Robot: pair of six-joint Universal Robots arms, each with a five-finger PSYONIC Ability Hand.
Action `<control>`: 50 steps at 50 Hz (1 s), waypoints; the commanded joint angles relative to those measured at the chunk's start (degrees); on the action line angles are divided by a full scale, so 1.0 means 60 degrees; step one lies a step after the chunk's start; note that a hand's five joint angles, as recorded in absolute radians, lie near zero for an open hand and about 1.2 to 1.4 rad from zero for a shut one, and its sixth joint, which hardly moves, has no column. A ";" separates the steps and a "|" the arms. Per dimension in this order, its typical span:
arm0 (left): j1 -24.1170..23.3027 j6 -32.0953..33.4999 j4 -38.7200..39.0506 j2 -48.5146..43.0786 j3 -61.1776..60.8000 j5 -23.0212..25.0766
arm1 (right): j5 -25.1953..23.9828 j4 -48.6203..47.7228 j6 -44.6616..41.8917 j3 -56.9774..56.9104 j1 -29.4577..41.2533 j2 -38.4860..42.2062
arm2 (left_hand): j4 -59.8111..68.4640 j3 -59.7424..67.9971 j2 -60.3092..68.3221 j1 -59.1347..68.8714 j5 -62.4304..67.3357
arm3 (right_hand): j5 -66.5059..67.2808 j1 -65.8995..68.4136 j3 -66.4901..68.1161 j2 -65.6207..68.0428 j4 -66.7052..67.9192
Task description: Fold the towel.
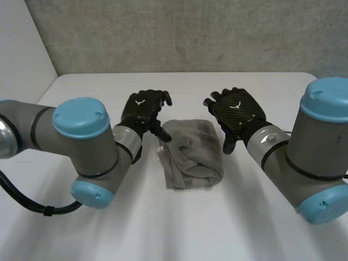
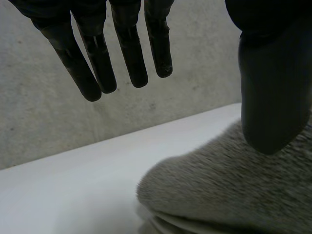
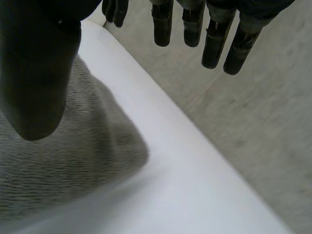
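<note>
A grey towel (image 1: 191, 153) lies folded into a thick narrow bundle in the middle of the white table. My left hand (image 1: 142, 112) hovers at its far left corner, fingers (image 2: 129, 53) straight and spread, thumb over the towel (image 2: 234, 190) without gripping it. My right hand (image 1: 236, 113) hovers at the far right corner, fingers (image 3: 214, 34) straight, thumb above the towel (image 3: 63, 165). Neither hand holds any cloth.
A white table (image 1: 179, 228) carries the towel, with bare surface around it. A grey concrete wall (image 1: 190, 32) rises behind the table's far edge. My two arms (image 1: 81, 141) flank the towel on either side.
</note>
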 commanded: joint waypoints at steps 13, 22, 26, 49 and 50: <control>-0.0390 0.0312 -0.0086 -0.0755 0.0089 0.0015 | -0.1132 0.1673 0.3082 -0.1930 -0.0897 0.2411 | -0.0281 -0.0226 -0.0219 -0.0249 -0.0041 | -0.0562 -0.0497 -0.0625 -0.0643 -0.0695; 0.0094 0.1075 0.0017 -0.0872 -0.1011 0.0029 | -0.1555 0.1878 0.3788 -0.2618 -0.0795 0.3422 | -0.0281 -0.0226 -0.0219 -0.0249 -0.0041 | -0.0562 -0.0497 -0.0625 -0.0643 -0.0695; 0.0342 0.1309 0.0032 -0.0901 -0.1377 0.0146 | -0.1673 0.2199 0.3788 -0.2998 -0.0751 0.3803 | -0.0281 -0.0226 -0.0219 -0.0249 -0.0041 | -0.0562 -0.0497 -0.0625 -0.0643 -0.0695; 0.0386 0.1207 -0.0012 0.0297 -0.1334 0.0235 | -0.1644 0.3095 0.2835 -0.3381 -0.0766 0.3119 | -0.0337 -0.0283 -0.0275 -0.0305 -0.0097 | -0.0562 -0.0497 -0.0625 -0.0643 -0.0695; 0.0387 0.1206 -0.0012 0.0300 -0.1334 0.0234 | -0.1644 0.3094 0.2836 -0.3381 -0.0766 0.3116 | -0.0337 -0.0283 -0.0275 -0.0305 -0.0097 | -0.0562 -0.0497 -0.0625 -0.0643 -0.0695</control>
